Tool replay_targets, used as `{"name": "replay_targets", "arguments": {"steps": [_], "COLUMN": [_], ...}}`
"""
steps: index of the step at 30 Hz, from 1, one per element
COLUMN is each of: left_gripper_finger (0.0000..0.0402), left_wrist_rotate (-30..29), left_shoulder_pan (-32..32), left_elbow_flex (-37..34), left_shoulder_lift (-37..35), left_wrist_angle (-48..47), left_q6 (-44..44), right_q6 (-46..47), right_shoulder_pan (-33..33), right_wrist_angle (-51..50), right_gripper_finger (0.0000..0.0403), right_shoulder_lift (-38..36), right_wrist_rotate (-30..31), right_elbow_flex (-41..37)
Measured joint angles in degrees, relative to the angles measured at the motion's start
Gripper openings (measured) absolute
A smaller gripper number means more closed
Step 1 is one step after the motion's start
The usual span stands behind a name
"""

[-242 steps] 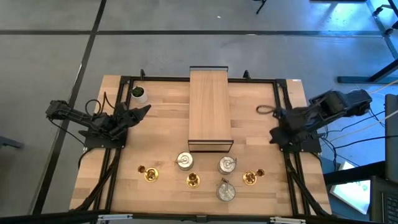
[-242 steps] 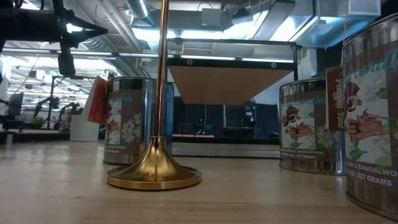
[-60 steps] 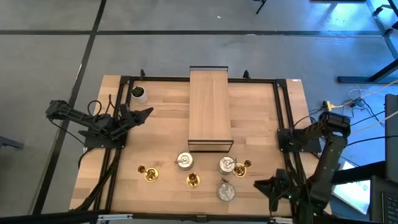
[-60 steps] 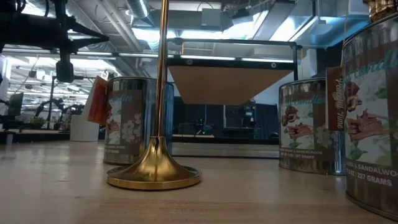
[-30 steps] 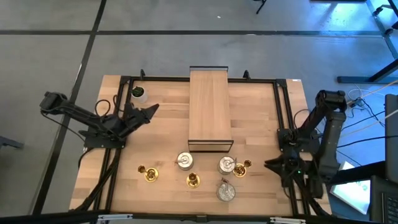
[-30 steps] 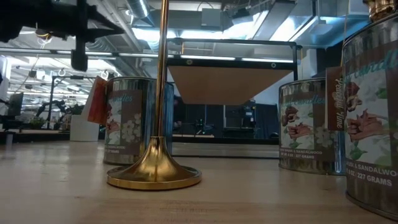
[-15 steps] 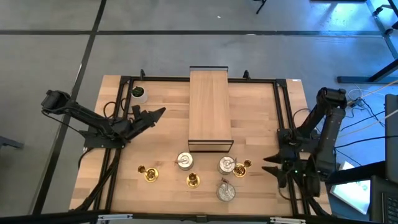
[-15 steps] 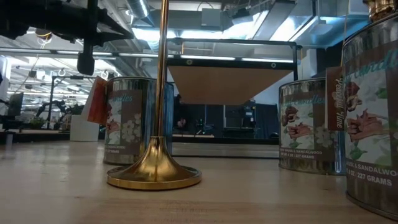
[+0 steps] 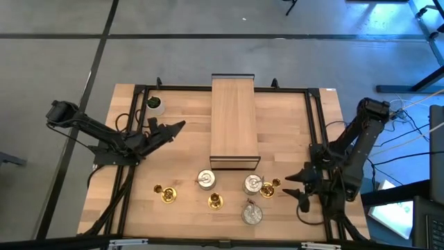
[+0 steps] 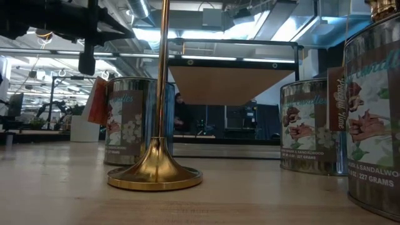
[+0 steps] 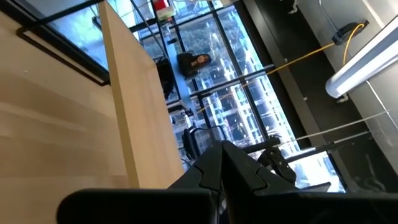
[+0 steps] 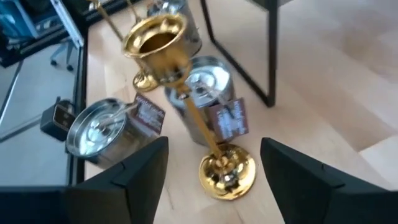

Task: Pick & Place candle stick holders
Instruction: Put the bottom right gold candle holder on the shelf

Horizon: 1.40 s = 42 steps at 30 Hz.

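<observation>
Three brass-gold candle stick holders (image 9: 166, 194) (image 9: 216, 201) (image 9: 269, 186) and three squat silver ones (image 9: 206, 180) (image 9: 252, 183) (image 9: 252, 214) stand on their bases near the table's front edge. My right gripper (image 9: 295, 189) is open, just right of the right-hand gold holder (image 12: 227, 171), pointing down at it. Its fingers (image 12: 134, 174) stand short of the holder and touch nothing. My left gripper (image 9: 177, 126) is shut and hovers left of the wooden box (image 9: 234, 121), holding nothing.
The long wooden box stands at the middle, reaching toward the far edge. A white cup (image 9: 154, 104) sits at the far left. A silver holder (image 12: 208, 93) stands just left of the right-hand gold holder, another (image 12: 102, 127) nearer the front edge. Black frame rails (image 9: 316, 125) run along the table's sides.
My right gripper has swung toward the table's left, closing in on the right-hand gold holder, has rolled, and its fingers stand wider apart than a second ago. That holder has shifted a little left and toward the far edge; the other holders have stayed where they were.
</observation>
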Motion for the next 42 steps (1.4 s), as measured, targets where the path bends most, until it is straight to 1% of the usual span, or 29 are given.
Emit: {"name": "replay_targets", "arguments": {"steps": [2,4,8,12,17,21,23,28,31,37,42], "left_gripper_finger": [0.0001,0.0001,0.0001,0.0001,0.0001,0.0001,0.0001,0.0001,0.0001,0.0001,0.0001], "left_wrist_rotate": [0.48,0.76,0.76,1.02,2.37,3.15,3.5,3.6,3.99,5.13,5.22], "left_shoulder_pan": [0.0,0.0,0.0,0.0,0.0,0.0,0.0,0.0,0.02,0.0,0.0], "left_elbow_flex": [0.0,0.0,0.0,0.0,-0.02,-0.02,-0.02,-0.02,-0.02,-0.02,-0.04], "left_shoulder_lift": [0.0,-0.02,-0.02,-0.02,-0.02,-0.04,-0.04,-0.04,-0.04,-0.04,-0.04], "left_wrist_angle": [0.02,0.0,0.02,0.04,0.07,0.09,0.09,0.09,0.11,0.43,2.17], "left_q6": [-0.28,-0.5,-0.6,-0.63,-0.63,-1.03,-1.27,-1.47,-1.89,-2.07,-1.02], "right_q6": [-3.09,-5.91,-8.86,-9.09,-9.44,-9.9,-10.99,-15.72,-17.65,-20.88,-21.53], "right_shoulder_pan": [-1.34,-2.32,-3.66,-4.65,-5.63,-5.79,-6.33,-7.91,-8.84,-10.65,-11.59], "right_wrist_angle": [2.86,4.85,5.21,6.17,13.33,13.92,16.77,27.98,29.82,29.86,30.38], "right_gripper_finger": [0.0257,0.0256,0.0256,0.0256,0.0256,0.0256,0.0256,0.0256,0.0255,0.0237,0.0209], "right_shoulder_lift": [0.06,0.06,0.14,1.38,2.9,2.97,2.97,3.61,3.61,3.61,3.61], "right_wrist_rotate": [-1.53,-1.65,-1.65,-2.96,-3.11,-2.6,-3.04,-4.13,-4.1,-4.06,-4.98], "right_elbow_flex": [0.0,0.0,0.0,-0.11,-1.74,-2.48,-3.72,-7.09,-7.43,-7.49,-7.5]}}
